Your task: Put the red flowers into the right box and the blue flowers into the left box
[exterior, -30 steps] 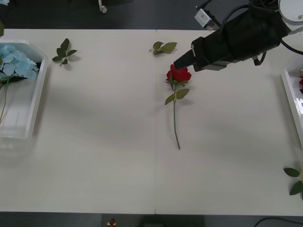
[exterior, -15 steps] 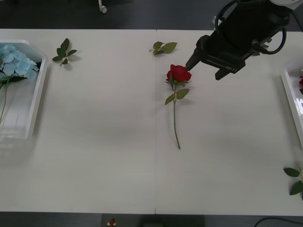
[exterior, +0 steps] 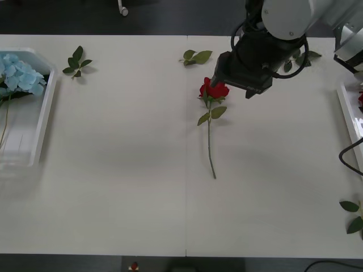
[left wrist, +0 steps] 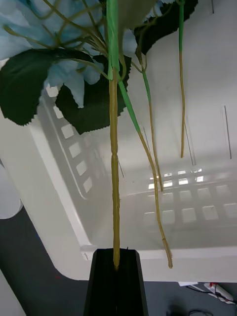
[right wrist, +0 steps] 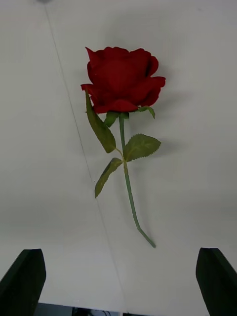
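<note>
The white bench (exterior: 125,187) carries everything, and the right arm (exterior: 266,45) reaches in over its far right part. The left box (exterior: 42,122) sits at the bench's left edge with blue flowers (exterior: 20,73) lying in it, their pale heads at the far end and stems running toward the robot. The right box (exterior: 350,122) shows as a white rim at the bench's right edge.

One of the red flowers (exterior: 213,89) lies flat near the middle of the bench, bloom away from the robot, stem (exterior: 210,144) pointing back toward it.

The right gripper (exterior: 231,85) hovers just beside and above the bloom; in the right wrist view its black fingers (right wrist: 22,281) stand spread wide, released, with the rose between them but untouched.

The left gripper (left wrist: 116,279) is over the left box, its fingers clenched together on a blue flower's stem (left wrist: 114,187).

Loose leaf sprigs (exterior: 76,62) lie along the bench's far edge.
</note>
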`<state>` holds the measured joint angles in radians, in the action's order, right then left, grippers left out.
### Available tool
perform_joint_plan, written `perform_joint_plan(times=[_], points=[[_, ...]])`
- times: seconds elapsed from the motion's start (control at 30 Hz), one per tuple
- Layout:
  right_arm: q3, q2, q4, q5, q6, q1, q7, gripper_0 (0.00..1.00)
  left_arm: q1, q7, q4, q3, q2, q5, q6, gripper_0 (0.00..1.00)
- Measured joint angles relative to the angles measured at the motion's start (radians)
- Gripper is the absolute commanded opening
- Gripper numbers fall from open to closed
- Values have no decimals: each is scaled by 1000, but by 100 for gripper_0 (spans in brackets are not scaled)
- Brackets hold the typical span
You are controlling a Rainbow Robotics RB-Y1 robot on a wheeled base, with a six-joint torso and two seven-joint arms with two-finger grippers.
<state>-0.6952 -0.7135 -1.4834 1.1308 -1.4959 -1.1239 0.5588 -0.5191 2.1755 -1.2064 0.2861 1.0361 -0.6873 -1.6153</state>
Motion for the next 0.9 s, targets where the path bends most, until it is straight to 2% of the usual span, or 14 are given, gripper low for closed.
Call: perform_joint_plan(times=[0.2, 0.43, 0.47, 0.5, 0.53, 0.57, 0.73, 0.9], points=[[-92, 63, 91, -53, 80, 0, 43, 89, 0, -1, 48, -56, -47, 12, 64, 0], [-86, 129, 209, -66, 107, 0, 222, 89, 0, -3, 119, -191, -69, 12, 205, 0], [-85, 137, 219, -75, 107, 0, 230, 89, 0, -4, 121, -198, -71, 12, 209, 10], [-85, 145, 230, -81, 107, 0, 243, 89, 0, -4, 121, -201, -74, 12, 211, 56], [-85, 152, 242, -83, 107, 0, 256, 89, 0, -4, 121, -199, -77, 12, 211, 89], [-85, 159, 253, -83, 107, 0, 271, 89, 0, -4, 121, -196, -80, 12, 211, 100], [-93, 176, 291, -83, 107, 0, 341, 89, 0, -5, 121, -171, -83, 12, 234, 100], [-161, 176, 293, -107, 155, 0, 341, 89, 0, -5, 121, -157, -83, 11, 234, 100]])
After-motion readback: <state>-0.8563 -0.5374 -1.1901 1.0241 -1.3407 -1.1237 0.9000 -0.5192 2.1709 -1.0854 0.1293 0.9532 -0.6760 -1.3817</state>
